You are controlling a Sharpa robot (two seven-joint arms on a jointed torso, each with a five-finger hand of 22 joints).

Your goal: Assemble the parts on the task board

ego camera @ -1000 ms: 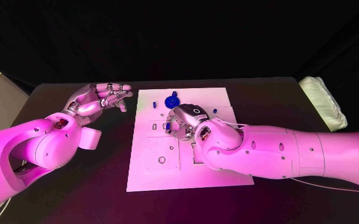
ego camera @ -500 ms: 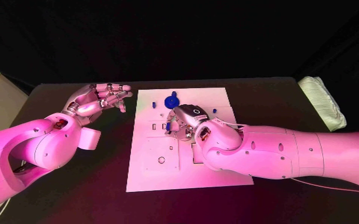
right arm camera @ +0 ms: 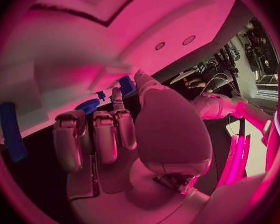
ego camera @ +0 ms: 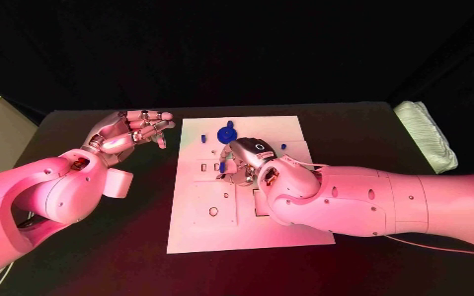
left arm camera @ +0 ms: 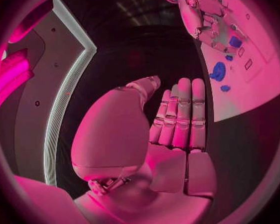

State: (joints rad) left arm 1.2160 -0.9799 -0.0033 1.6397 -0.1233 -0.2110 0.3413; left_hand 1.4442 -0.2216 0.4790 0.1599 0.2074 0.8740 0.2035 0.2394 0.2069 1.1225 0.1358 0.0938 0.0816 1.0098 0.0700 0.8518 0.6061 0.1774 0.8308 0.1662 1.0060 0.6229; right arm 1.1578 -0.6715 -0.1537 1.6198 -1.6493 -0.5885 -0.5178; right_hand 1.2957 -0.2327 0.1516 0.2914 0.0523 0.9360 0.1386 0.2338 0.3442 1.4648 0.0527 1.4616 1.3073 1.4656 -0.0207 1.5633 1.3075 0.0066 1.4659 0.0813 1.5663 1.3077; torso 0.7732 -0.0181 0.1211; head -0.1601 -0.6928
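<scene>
I hold my right hand point(ego camera: 245, 157) mid-frame pinching a small blue plastic part point(ego camera: 223, 166) to seat in the white task board point(ego camera: 286, 231), left hand point(ego camera: 129, 131) released

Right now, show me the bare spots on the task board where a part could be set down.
The task board is bare along its near strip, below the right hand, and at its far right corner. It is crowded at the far left, around the round blue part, and under that hand. The left hand hovers off the board.
</scene>
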